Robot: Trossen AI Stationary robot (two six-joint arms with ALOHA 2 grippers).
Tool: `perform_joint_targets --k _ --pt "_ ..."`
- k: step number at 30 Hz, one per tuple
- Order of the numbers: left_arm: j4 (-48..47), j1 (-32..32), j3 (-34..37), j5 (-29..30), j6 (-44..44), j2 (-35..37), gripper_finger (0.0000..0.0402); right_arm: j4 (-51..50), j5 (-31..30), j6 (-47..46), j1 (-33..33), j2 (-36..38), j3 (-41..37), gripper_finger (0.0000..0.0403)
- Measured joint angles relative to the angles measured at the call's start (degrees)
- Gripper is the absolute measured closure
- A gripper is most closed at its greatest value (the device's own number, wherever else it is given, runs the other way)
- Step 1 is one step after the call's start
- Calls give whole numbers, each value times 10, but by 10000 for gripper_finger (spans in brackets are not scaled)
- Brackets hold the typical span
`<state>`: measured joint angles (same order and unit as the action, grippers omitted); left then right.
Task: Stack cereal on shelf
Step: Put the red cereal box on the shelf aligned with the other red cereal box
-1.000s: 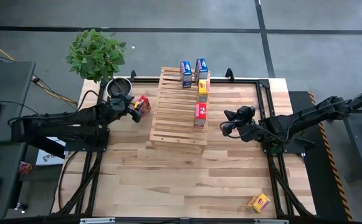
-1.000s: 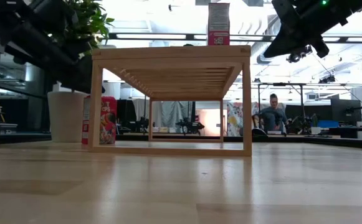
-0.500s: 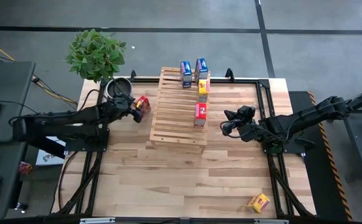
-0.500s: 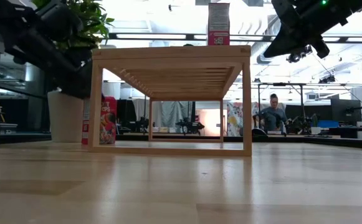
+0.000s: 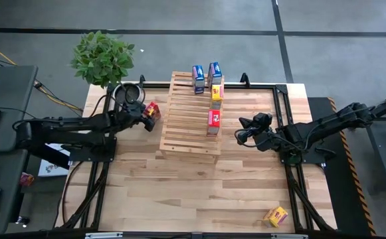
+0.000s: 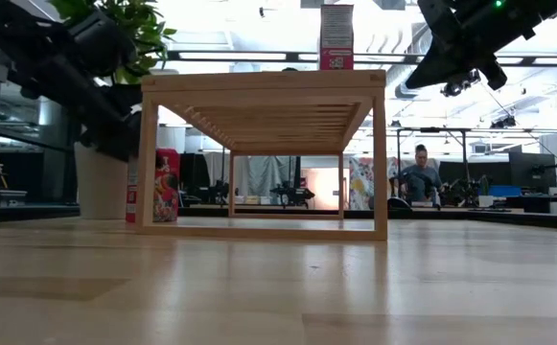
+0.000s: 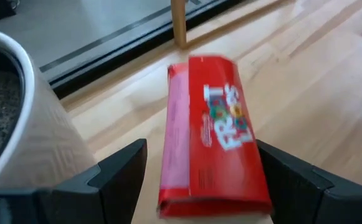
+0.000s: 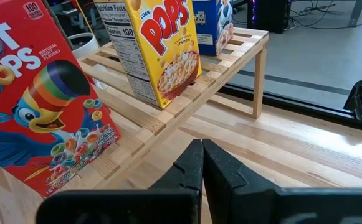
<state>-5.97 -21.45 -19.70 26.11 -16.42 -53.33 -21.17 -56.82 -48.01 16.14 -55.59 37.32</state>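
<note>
The pale slatted shelf [image 5: 189,113] stands at the table's far middle. On it stand two blue boxes [image 5: 198,78] [image 5: 214,73], a yellow box [image 5: 216,93] and a red box [image 5: 213,119]. Another red box [image 5: 152,111] stands on its bottom on the table, left of the shelf. My left gripper [image 7: 199,146] is open, with one finger on either side of that red box [image 7: 212,155]; I see no touch. My right gripper [image 8: 202,165] [image 5: 240,133] is shut and empty, right of the shelf. A second yellow box [image 5: 276,216] lies near the table's near right corner.
A potted plant [image 5: 103,56] in a white pot [image 7: 19,124] stands at the far left corner, close behind my left gripper. A person sits in the room beyond the table [image 6: 419,177]. Bare plank tabletop [image 5: 193,186] lies in front of the shelf.
My left arm has come down a little, staying beside the red box on the table. The box has kept its place. My right arm has kept still.
</note>
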Motion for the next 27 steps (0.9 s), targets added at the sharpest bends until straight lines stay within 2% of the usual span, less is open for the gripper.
perform_joint_targets --k 11,16,22,27 --pt "6 -11 0 -7 1 -5 137 0 0 0 0 0 0 402" --pt "6 -11 0 -31 0 -5 174 0 0 0 0 0 0 402" --pt "6 -11 0 -32 5 -1 228 0 1 0 0 0 0 402" --pt "4 -10 0 -32 10 12 250 0 1 0 0 0 0 402"
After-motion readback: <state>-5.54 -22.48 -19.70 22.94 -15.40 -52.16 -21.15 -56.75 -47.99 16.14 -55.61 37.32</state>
